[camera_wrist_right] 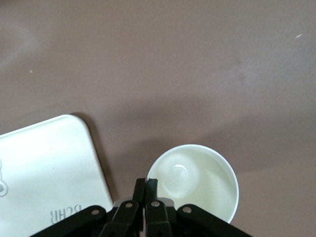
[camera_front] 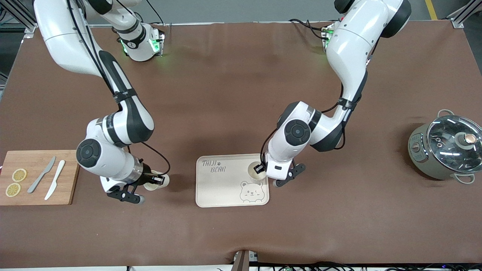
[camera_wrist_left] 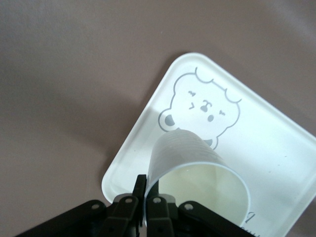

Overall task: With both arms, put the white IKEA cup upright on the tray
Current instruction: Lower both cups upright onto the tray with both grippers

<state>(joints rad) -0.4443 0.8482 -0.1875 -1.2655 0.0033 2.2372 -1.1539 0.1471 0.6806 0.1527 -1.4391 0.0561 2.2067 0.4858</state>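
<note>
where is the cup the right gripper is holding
In the front view the right gripper pinches the rim of a white cup over the brown table, between the cutting board and the tray, not yet over the tray.

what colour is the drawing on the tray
Grey, a bear face on the cream tray; clearest in the left wrist view.

the tray bears grey lettering "taiji bear".

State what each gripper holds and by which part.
The left gripper pinches a white cup by its rim over the tray. The right gripper pinches a second cup by its rim, beside the tray.
</note>
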